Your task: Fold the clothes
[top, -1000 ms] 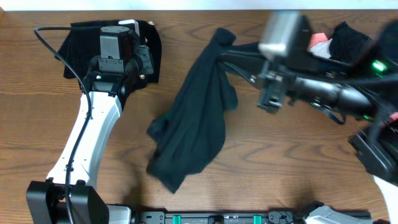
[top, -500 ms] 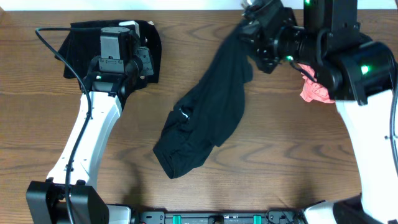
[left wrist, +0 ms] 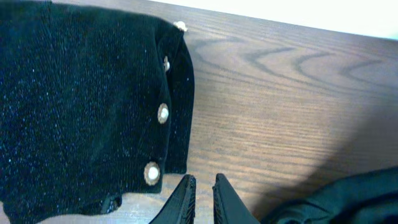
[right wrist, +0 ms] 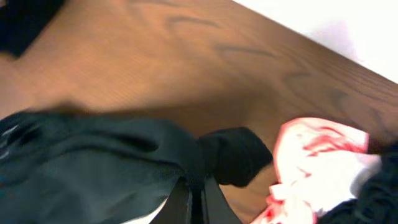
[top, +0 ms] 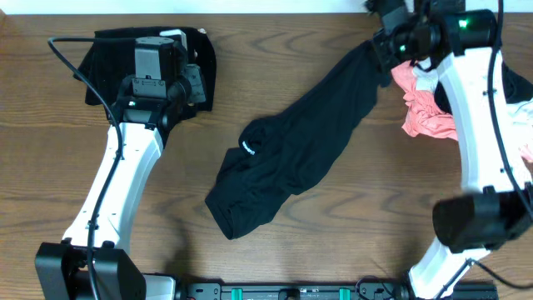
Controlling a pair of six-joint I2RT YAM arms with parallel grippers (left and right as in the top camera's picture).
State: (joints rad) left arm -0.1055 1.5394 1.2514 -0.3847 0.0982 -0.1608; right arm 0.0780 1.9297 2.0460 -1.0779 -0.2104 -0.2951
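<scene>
Two arms stretched far; right tool (right wrist: 194, 186) clamps the dark shirt (top: 291, 158); left tool (left wrist: 204, 182) narrow, empty, beside buttoned garment (left wrist: 81, 99).

Left tool (left wrist: 202, 190), fingers nearly together, at far left; right tool (right wrist: 194, 191) tightly closed, far right.
</scene>
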